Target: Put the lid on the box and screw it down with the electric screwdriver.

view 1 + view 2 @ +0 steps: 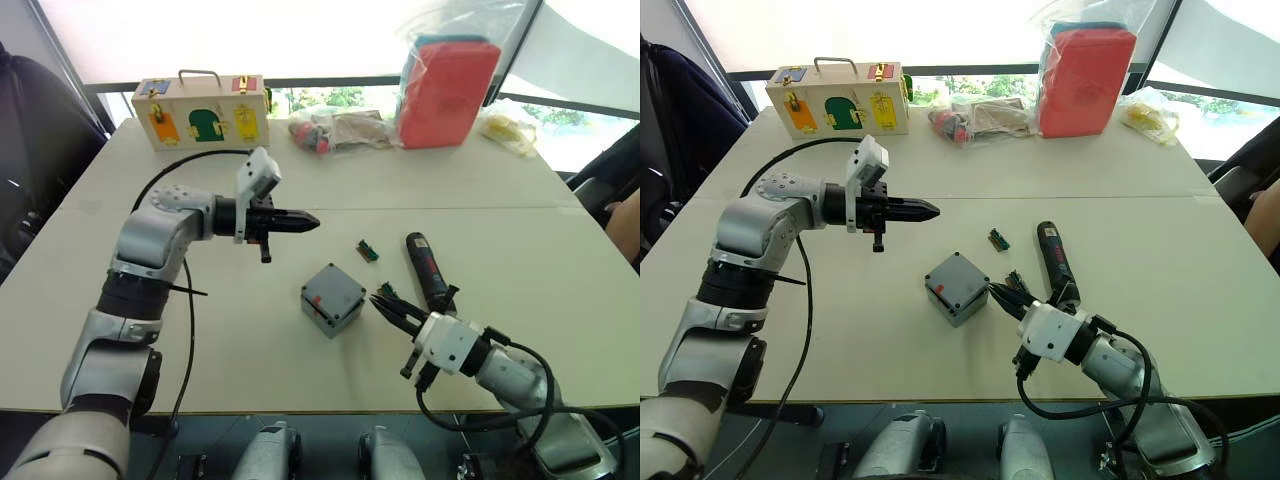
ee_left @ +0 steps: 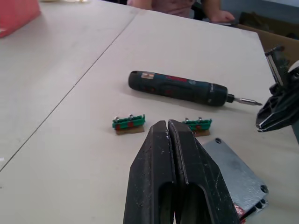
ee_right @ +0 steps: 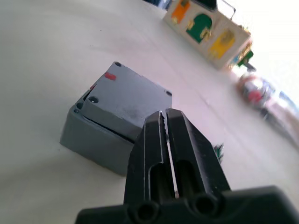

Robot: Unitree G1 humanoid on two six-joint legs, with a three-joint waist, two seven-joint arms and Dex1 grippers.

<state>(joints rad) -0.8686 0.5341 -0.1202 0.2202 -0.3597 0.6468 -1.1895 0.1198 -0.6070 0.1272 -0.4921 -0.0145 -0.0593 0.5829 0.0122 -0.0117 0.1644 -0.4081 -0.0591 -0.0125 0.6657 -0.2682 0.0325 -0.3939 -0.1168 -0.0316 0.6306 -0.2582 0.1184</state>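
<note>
- The left gripper (image 1: 308, 222) is held above the counter (image 1: 200, 330) at the box's 11 o'clock, fingers pressed together.
- The lid (image 3: 126, 100) is seated slightly askew on the box (image 1: 333, 299).
- The right gripper (image 1: 385, 303) is seen just beside the box's 3 o'clock, fingers pressed together.
- The screwdriver (image 1: 427, 270) is laid at 2 o'clock.

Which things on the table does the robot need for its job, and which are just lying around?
For the job:
- the lid, lying slightly crooked on top of the box
- the electric screwdriver, lying flat on the table
- two green holders with the screws

Just lying around:
- wooden box with coloured doors
- red pack in a clear bag
- other bagged items
</note>
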